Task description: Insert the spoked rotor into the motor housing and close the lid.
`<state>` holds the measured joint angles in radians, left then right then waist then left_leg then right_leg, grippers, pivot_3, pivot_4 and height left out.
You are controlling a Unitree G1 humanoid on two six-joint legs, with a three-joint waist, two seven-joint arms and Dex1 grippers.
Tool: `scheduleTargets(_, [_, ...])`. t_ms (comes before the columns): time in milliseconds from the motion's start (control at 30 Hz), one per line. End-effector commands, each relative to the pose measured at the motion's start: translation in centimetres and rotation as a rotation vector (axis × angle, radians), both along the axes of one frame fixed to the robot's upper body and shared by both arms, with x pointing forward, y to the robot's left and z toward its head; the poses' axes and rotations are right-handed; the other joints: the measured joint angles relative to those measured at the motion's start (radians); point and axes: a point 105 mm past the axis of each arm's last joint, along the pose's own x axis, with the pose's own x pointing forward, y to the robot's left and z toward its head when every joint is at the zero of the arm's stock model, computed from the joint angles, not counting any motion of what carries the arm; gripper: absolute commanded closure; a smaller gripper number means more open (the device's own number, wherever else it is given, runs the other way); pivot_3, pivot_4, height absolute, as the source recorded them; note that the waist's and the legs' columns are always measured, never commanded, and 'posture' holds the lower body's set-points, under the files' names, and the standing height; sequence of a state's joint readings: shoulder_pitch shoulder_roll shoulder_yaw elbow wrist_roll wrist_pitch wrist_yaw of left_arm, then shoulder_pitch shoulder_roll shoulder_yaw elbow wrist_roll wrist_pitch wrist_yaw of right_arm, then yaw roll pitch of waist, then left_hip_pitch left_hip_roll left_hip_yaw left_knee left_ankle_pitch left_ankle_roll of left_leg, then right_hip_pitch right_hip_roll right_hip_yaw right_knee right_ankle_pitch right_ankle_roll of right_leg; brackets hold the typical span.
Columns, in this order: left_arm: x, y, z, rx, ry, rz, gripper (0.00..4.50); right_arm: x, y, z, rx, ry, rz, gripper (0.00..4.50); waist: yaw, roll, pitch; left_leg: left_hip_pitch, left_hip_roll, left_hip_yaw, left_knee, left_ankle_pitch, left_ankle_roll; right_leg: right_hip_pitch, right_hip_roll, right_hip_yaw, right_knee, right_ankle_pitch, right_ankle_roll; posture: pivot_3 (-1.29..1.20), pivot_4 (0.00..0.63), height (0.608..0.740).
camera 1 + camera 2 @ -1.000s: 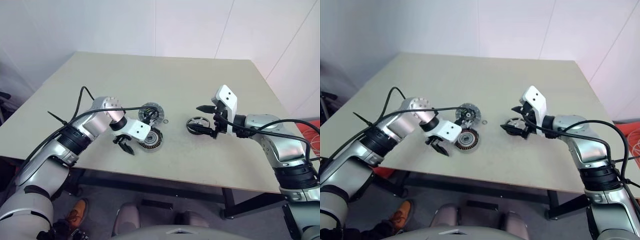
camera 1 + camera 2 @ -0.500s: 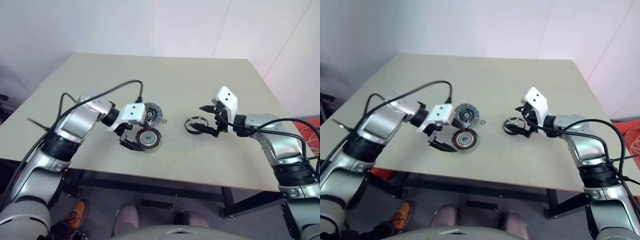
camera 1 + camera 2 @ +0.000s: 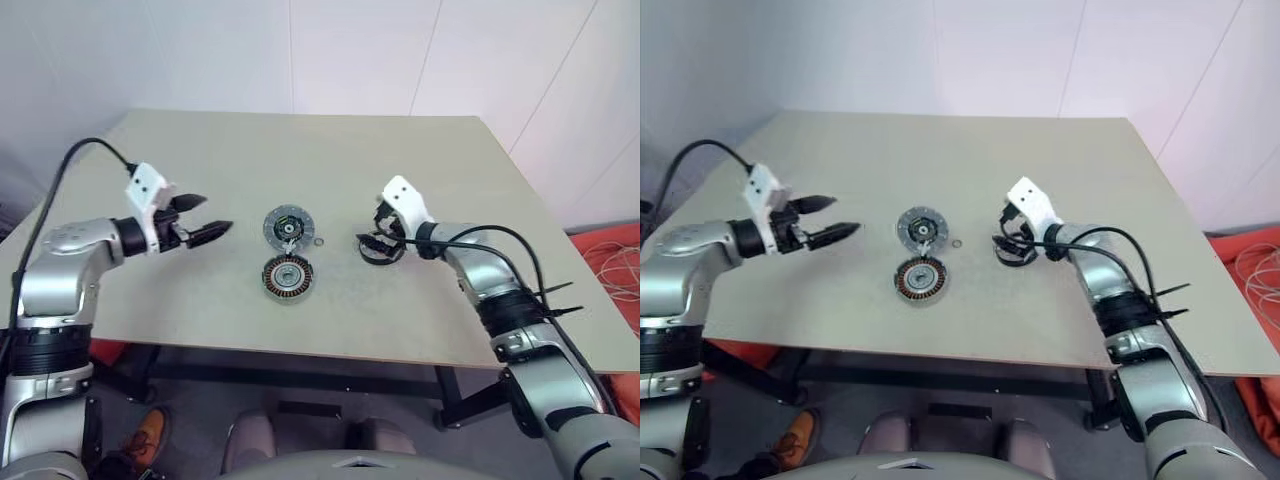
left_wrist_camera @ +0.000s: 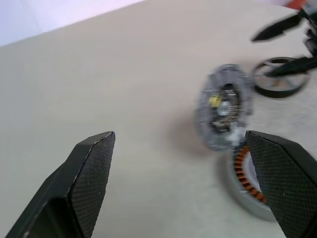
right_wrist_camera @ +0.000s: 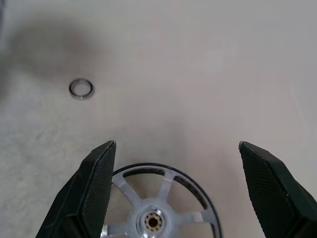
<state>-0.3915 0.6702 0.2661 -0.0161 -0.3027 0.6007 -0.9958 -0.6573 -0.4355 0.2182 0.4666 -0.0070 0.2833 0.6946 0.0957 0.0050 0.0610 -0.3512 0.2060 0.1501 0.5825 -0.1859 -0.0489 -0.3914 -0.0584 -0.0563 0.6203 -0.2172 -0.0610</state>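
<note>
Left gripper [image 3: 205, 217] has withdrawn from housing [image 3: 287, 277], fingers spread, empty. Right gripper [image 5: 176, 186], spread, now passes above rotor [image 5: 158, 206].

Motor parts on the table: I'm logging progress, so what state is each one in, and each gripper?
Spoked rotor: flat on the table, not yet inserted, right gripper over it.
Motor housing: flat, coils up, no rotor in it.
Lid: off the housing, beside it, dark face up.
Small ring: loose beside the lid.
Left gripper: open, holding nothing.
Right gripper: open.
</note>
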Motion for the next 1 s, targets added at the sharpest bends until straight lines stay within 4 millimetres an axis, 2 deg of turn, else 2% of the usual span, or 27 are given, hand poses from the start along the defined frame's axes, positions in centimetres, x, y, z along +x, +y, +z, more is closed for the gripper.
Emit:
scheduleTargets(33, [-0.2, 1.7, 0.7, -0.026, -0.059, 0.073, 0.04, 1.3, 1.5, 1.8, 0.020, -0.057, 0.011, 0.00, 0.000, 0.000, 0.000, -0.001, 0.000, 0.000, 0.000, 0.000, 0.000, 0.000, 0.000, 0.000, 0.000, 0.000, 0.000, 0.00, 0.000, 0.740])
scheduleTargets(200, [-1.3, 1.8, -0.2, -0.063, -0.021, 0.081, 0.04, 1.8, 3.9, 0.9, 0.073, 0.022, -0.001, 0.00, -0.002, -0.001, 0.000, -0.003, 0.001, 0.000, -0.001, 0.000, 0.000, -0.004, 0.001, 0.000, 0.001, -0.001, -0.002, 0.00, 0.000, 0.740])
scheduleTargets(400, [-1.8, 1.8, -0.7, -0.093, -0.003, 0.095, 0.04, 1.4, 6.2, -0.2, 0.096, 0.095, 0.030, 0.00, 0.001, -0.001, 0.001, -0.003, 0.001, 0.000, -0.001, -0.001, 0.001, -0.004, 0.001, 0.000, 0.002, -0.001, -0.002, 0.00, 0.000, 0.740])
scheduleTargets(900, [-2.7, 0.9, -1.1, -0.119, 0.008, 0.100, 0.04, 2.3, 8.4, -2.3, 0.092, 0.141, -0.020, 0.00, -0.005, -0.001, 0.001, -0.001, 0.002, 0.001, -0.001, -0.001, 0.001, -0.004, 0.001, 0.000, 0.003, -0.001, -0.003, 0.00, 0.000, 0.740])
scheduleTargets(1000, [-2.7, 0.9, -1.1, -0.120, 0.006, 0.102, 0.00, 2.3, 8.5, -2.7, 0.095, 0.151, -0.030, 0.61, -0.008, -0.001, 0.001, 0.001, 0.002, 0.000, -0.001, -0.001, 0.001, -0.003, 0.001, 0.000, 0.004, -0.002, -0.003, 0.00, 0.000, 0.740])
